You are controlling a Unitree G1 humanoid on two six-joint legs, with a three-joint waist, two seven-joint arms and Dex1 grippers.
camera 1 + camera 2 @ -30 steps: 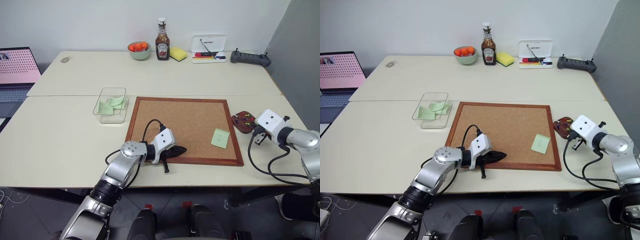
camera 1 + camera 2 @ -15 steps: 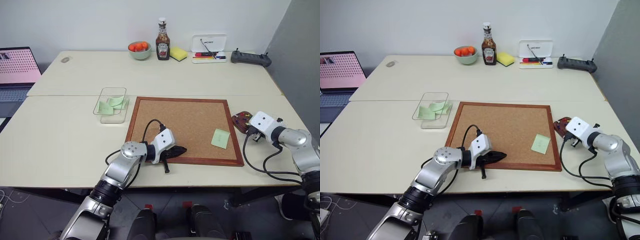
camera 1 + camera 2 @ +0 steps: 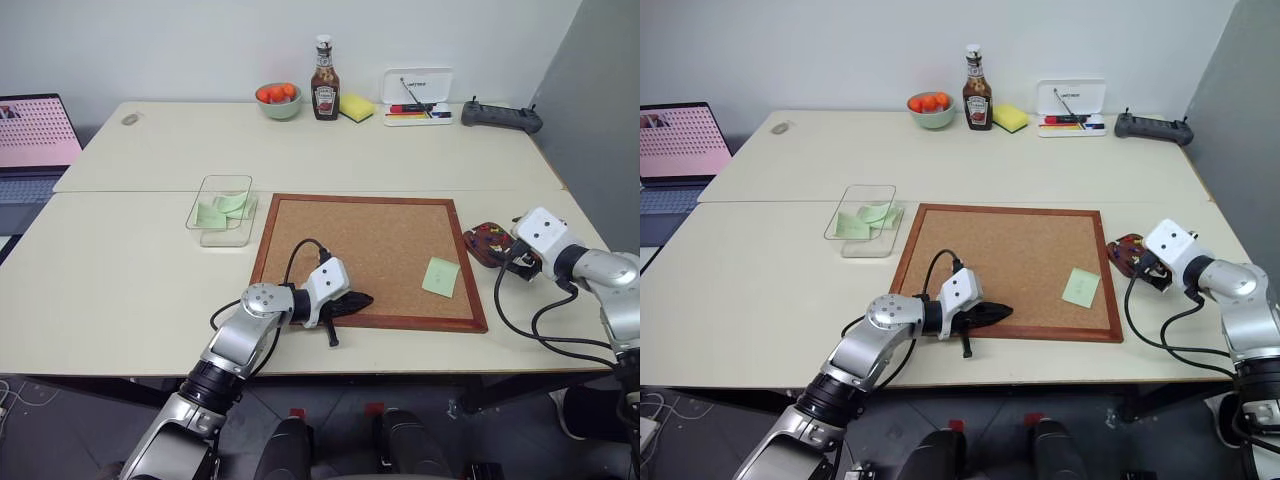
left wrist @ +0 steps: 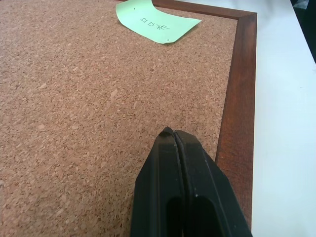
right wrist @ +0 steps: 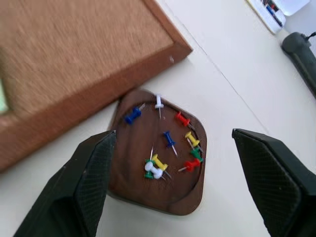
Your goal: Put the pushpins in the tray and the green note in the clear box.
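Observation:
The green note (image 3: 440,276) lies flat on the corkboard's right part, and the left wrist view shows it too (image 4: 157,20). Several pushpins (image 5: 169,140) with coloured heads, one dark blue, lie in the reddish-brown tray (image 5: 173,200) (image 3: 487,243), which sits just right of the board. My right gripper (image 5: 174,134) hangs open over the tray, with nothing between its fingers. My left gripper (image 4: 174,136) is shut and empty, low over the cork near the board's front edge (image 3: 358,300). The clear box (image 3: 222,210), left of the board, holds several green notes.
The corkboard (image 3: 365,250) with its wooden frame fills the table's middle. Along the back edge stand a green bowl of oranges (image 3: 279,100), a ketchup bottle (image 3: 324,82), a yellow sponge (image 3: 356,107), a white pen case (image 3: 417,98) and a black controller (image 3: 500,117). A laptop (image 3: 35,135) sits far left.
My right gripper has gone from shut to open and has risen a little over the tray. The left arm has kept still.

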